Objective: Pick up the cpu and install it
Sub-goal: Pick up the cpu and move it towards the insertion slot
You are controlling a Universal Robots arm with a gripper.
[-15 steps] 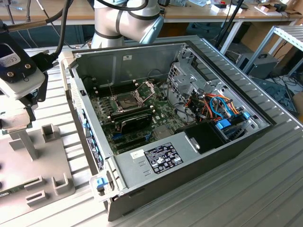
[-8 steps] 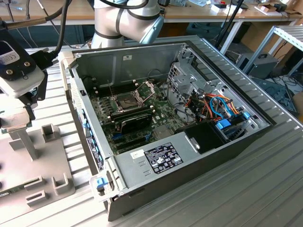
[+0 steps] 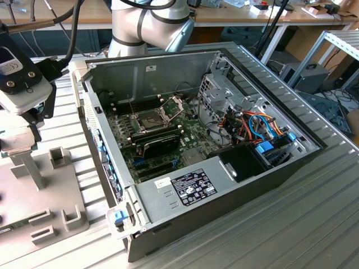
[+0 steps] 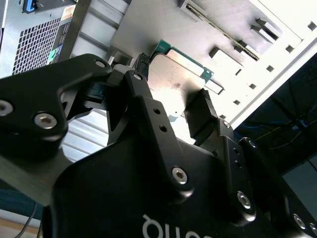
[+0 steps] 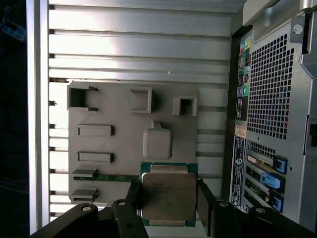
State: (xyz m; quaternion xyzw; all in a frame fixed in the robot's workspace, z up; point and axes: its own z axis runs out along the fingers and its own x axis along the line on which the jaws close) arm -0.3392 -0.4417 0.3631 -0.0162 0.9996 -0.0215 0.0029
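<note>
cpu [image 5: 168,198]: brushed silver-grey metal top, green board rim
hand [image 5: 169,188]: matt black metal
desk [image 5: 138,49]: ribbed, satin-bright bare metal
fixture plate [image 5: 124,124]: smooth matt grey plastic

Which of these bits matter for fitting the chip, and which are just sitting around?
In the job: cpu, gripper holding it, open socket, green motherboard.
Lying about: long black card, coloured cables, grey holder plate.

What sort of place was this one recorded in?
Probably a robotics lab for computer assembly: an open desktop case on a ribbed metal table, a grey fixture plate beside it, and a gripper closed on a cpu.
</note>
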